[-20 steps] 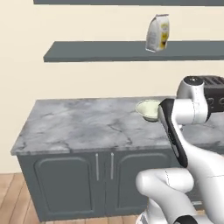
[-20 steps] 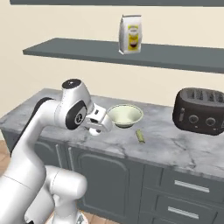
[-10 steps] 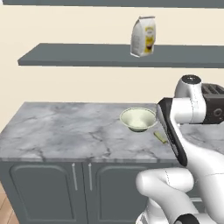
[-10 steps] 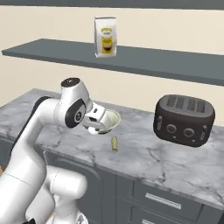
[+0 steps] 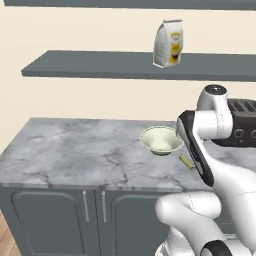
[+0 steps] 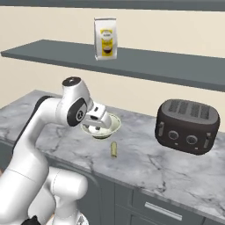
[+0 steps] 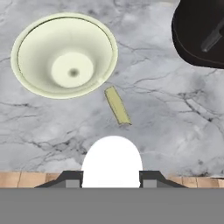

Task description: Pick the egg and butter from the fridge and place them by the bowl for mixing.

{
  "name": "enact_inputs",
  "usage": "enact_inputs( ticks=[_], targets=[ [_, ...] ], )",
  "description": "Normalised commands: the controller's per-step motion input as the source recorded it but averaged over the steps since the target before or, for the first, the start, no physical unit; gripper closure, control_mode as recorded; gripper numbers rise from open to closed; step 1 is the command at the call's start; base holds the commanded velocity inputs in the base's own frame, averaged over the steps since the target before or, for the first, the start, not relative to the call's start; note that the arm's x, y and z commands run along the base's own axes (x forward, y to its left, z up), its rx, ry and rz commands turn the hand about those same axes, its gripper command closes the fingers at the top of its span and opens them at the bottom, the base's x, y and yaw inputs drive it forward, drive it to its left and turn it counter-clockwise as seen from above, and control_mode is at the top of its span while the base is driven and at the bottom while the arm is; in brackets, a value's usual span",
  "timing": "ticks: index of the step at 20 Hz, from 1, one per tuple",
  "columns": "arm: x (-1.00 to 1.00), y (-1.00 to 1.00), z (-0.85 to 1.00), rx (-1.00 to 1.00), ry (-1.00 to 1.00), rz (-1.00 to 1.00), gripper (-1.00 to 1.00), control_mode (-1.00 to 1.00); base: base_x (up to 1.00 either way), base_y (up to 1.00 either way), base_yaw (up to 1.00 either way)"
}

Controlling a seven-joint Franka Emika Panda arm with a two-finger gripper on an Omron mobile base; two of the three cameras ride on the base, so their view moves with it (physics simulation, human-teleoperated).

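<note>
The two-finger gripper (image 7: 112, 177) is closed on the small white rounded egg (image 7: 112, 162), bottom centre of the hand view. The pale yellow butter stick (image 7: 117, 105) is already placed just beside the cream-white shallow bowl (image 7: 26, 33), long axis running upper left to lower right. Egg placement is judged outstanding.

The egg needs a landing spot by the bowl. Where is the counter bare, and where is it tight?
Bare marble lies left of the bowl up to the counter end, and between the butter and toaster. It is tight between bowl and butter.
</note>
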Motion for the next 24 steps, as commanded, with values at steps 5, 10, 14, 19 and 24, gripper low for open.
enact_inputs(
  ticks=[5, 10, 14, 19, 24],
  targets=[
    [-0.07, -0.08, -0.22, 0.01, 0.00, 0.21, 1.00, -1.00, 0.00, 0.00, 0.00],
    [-0.24, -0.29, -0.39, -0.02, -0.11, 0.28, 1.00, -1.00, 0.00, 0.00, 0.00],
    [0.36, -0.69, -0.49, 0.06, -0.04, 0.36, 1.00, -1.00, 0.00, 0.00, 0.00],
    [0.65, -0.60, -0.20, 0.02, 0.00, 0.39, 1.00, -1.00, 0.00, 0.00, 0.00],
    [0.56, -0.26, -0.39, 0.00, -0.07, 0.33, 1.00, -1.00, 0.00, 0.00, 0.00]
  ],
)
